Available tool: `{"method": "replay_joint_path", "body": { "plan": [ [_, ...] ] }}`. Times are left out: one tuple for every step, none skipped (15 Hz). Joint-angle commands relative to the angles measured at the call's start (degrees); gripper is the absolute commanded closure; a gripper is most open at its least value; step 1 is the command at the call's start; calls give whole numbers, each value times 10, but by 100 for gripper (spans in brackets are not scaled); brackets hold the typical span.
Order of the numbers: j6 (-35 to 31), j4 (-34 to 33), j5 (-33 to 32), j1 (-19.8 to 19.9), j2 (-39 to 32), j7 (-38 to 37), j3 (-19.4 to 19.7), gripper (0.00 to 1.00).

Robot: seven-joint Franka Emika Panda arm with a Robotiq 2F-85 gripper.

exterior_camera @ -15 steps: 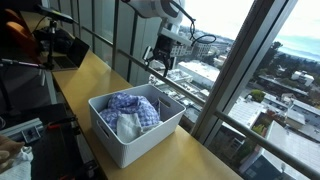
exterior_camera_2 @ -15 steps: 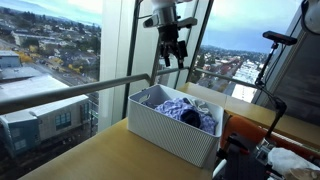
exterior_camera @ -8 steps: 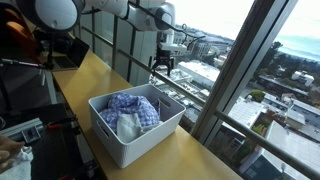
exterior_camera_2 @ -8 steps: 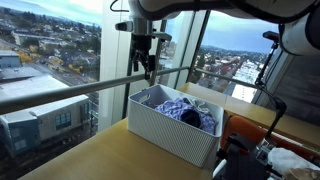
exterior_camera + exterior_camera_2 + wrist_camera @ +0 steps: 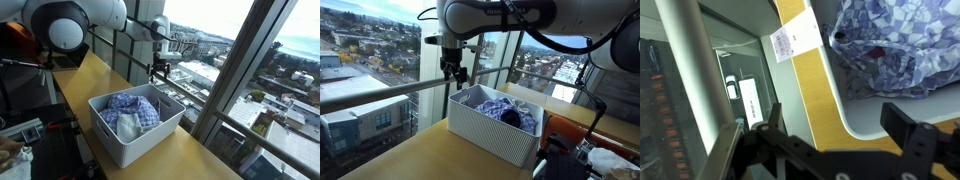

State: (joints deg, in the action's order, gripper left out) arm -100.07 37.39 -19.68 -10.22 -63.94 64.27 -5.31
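Swung my gripper (image 5: 452, 72) sideways and a bit lower over the last second, so it ended up beside the window-end corner of the bin (image 5: 490, 135) instead of over its middle. Jaws were spread wide the whole way, with nothing between them.

Going left to right in the wrist view: a grey railing sat hard on the left, then a white tag stuck out from the bin's rim over the table (image 5: 810, 70), whose wood showed as a narrow strip. The bin's white rim (image 5: 855, 110) came next, and the blue-and-white checked cloth (image 5: 890, 45) was bunched up inside it on the right. My gripper (image 5: 832, 112) hung beside the bin, between it and the glass.

In both exterior views the cloth (image 5: 130, 108) filled most of the bin (image 5: 135, 145), with a darker piece (image 5: 510, 117) tucked into it in the second. My gripper (image 5: 160, 68) hung clear beside the bin, touching nothing. A railing (image 5: 380, 92) inside the glass and the window frame ran right next to me, so that side was pretty tight.
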Motion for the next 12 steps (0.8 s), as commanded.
{"method": "replay_joint_path", "body": {
  "plan": [
    [31,-37,-20,-1,-9,50,13,0],
    [36,-38,-19,1,-10,60,14,0],
    [41,-38,-17,4,-12,71,14,0],
    [45,-39,-15,6,-14,79,14,0],
    [47,-38,-13,8,-18,86,14,0],
    [52,-38,-13,11,-21,92,15,0],
    [54,-37,-13,13,-24,97,15,0],
    [57,-37,-13,16,-27,102,15,0],
    [57,-35,-13,20,-31,107,16,0],
    [57,-33,-14,24,-35,112,18,0],
    [57,-31,-15,28,-38,115,20,0],
    [59,-30,-16,31,-41,119,22,0]
  ]
}}
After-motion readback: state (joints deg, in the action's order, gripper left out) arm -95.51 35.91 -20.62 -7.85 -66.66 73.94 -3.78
